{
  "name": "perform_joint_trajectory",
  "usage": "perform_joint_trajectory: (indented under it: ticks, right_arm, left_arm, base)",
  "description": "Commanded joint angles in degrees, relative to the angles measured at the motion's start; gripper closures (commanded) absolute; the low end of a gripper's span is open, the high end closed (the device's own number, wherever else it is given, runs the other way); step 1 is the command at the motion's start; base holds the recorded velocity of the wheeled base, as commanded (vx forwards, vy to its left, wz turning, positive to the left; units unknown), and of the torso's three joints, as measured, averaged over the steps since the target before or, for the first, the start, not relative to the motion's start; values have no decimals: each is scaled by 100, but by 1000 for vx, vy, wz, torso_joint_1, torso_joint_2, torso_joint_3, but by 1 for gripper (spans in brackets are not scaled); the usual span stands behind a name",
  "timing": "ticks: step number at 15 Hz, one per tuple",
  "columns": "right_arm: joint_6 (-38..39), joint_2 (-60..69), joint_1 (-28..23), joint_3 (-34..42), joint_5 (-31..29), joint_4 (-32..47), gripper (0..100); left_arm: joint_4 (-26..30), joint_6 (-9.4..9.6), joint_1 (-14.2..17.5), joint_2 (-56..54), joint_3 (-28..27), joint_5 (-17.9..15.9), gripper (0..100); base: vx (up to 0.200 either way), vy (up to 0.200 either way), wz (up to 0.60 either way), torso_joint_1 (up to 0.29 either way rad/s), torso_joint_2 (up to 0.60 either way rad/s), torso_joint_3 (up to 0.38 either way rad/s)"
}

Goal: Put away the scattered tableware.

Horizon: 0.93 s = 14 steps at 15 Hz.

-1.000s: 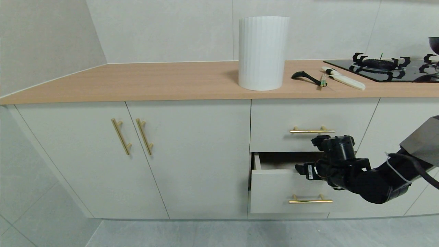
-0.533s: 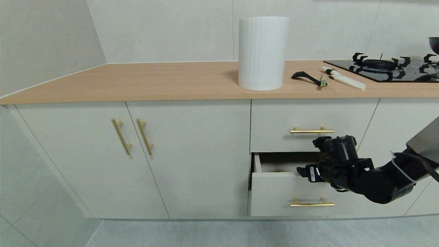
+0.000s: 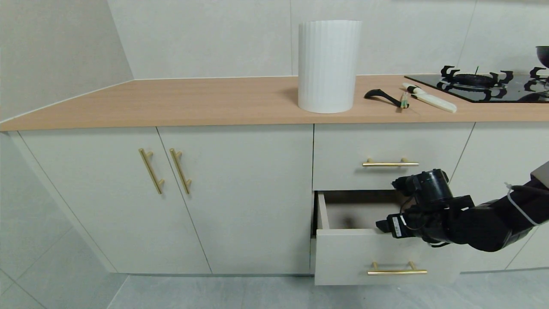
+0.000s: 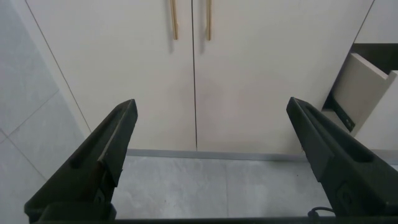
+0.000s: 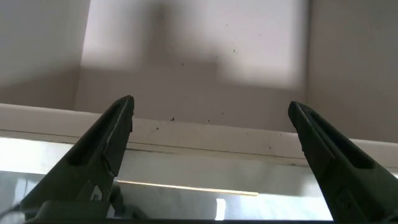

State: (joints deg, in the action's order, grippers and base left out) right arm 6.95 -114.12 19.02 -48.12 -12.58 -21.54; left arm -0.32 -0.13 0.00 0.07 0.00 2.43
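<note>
three loose utensils lie on the counter between the canister and the hob: black ladle; thin sticks just beside the ladle's handle end; white utensil nearest the hob. canister: white, ribbed, upright. upper drawer: closed, below the utensils. lower drawer: pulled out, brass handle on its front. right gripper: at the top edge of the lower drawer's front, over the opening. the right wrist view shows its fingers spread wide above that edge, grasping nothing. left gripper: released, fingers wide apart, low in front of the doors, holding nothing. doors: closed pair, two brass bars side by side at the meeting edge.
</note>
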Motion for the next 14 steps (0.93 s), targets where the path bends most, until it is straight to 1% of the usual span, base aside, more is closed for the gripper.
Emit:
perform_joint_trajectory:
  ticks: [1, 5, 7, 12, 14]
  right_arm:
    - [8, 250, 111, -14, 1, 247, 0]
    - [-1, 531, 322, -66, 1, 1020, 0]
    - [-9, 548, 366, -75, 1, 1231, 0]
    - [-44, 680, 489, -233, -8, 2260, 0]
    - [-255, 803, 577, -225, -8, 2717, 0]
  left_arm:
    - [-3, -4, 0, 1, 0, 4, 0]
    - [-3, -4, 0, 1, 0, 4, 0]
    - [-3, -4, 0, 1, 0, 4, 0]
    - [-3, -4, 0, 1, 0, 4, 0]
    - [-3, -4, 0, 1, 0, 4, 0]
  base:
    - [0, 0, 0, 0, 0, 0]
    - [0, 0, 0, 0, 0, 0]
    - [0, 0, 0, 0, 0, 0]
    - [0, 0, 0, 0, 0, 0]
    - [0, 0, 0, 0, 0, 0]
